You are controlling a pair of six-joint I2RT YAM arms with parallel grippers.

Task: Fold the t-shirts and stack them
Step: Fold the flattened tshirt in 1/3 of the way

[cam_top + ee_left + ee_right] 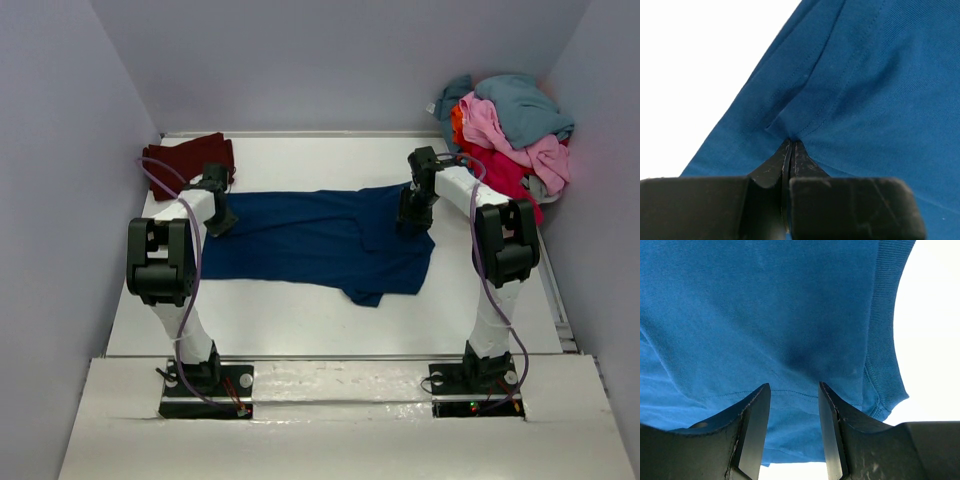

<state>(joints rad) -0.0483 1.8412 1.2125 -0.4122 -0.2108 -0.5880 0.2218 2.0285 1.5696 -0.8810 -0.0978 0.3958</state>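
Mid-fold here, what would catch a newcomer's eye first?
A dark blue cloth t-shirt sprawls across the middle of the white table, the left gripper shut on a fold at its left end, the right gripper open over its right end. A heap of teal, pink and red shirts fills the far right corner; a dark maroon shirt lies at far left.

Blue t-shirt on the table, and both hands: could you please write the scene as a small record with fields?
blue t-shirt: spread across the middle of the table
left hand: shut, pinching a fold at the shirt's left edge
right hand: open, fingers apart over the shirt's right end, beside a ribbed hem
maroon t-shirt: far left corner
pile of t-shirts: far right corner, unfolded; teal, pink, red, orange
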